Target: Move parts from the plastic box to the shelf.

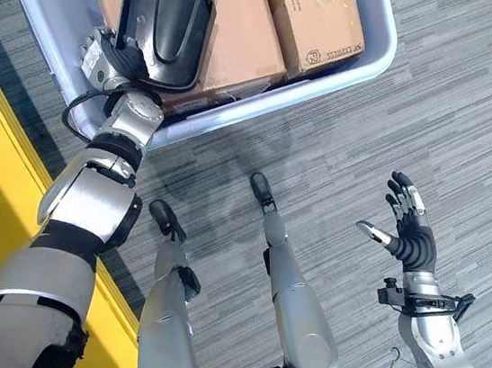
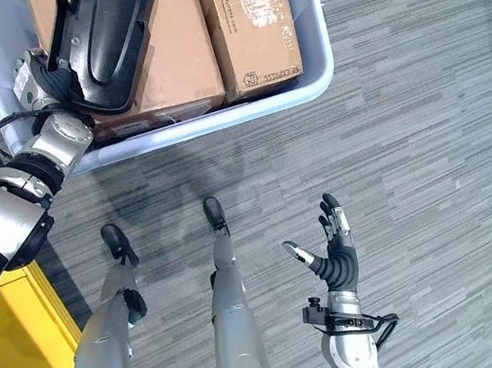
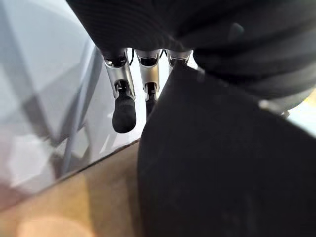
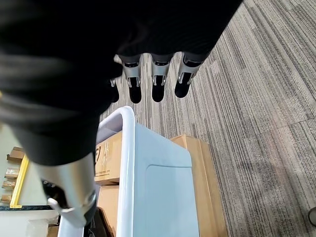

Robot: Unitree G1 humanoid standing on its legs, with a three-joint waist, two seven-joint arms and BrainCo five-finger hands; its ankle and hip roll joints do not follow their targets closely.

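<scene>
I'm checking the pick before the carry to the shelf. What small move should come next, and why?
Probably lift the left hand straight up. It is at the black part, which rests on the cardboard boxes inside the plastic box, so the part must clear the rim first. How its fingers sit on the part is hidden. The right hand hangs open over the floor.

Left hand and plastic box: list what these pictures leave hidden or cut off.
- Left hand: its fingers lie behind the black part in both eye views, so its grip is unclear.
- Black part: it blocks the left wrist view from close up, shape unreadable.
- Plastic box: its far side is cut by the top edge, and the cardboard boxes hide its floor.
</scene>
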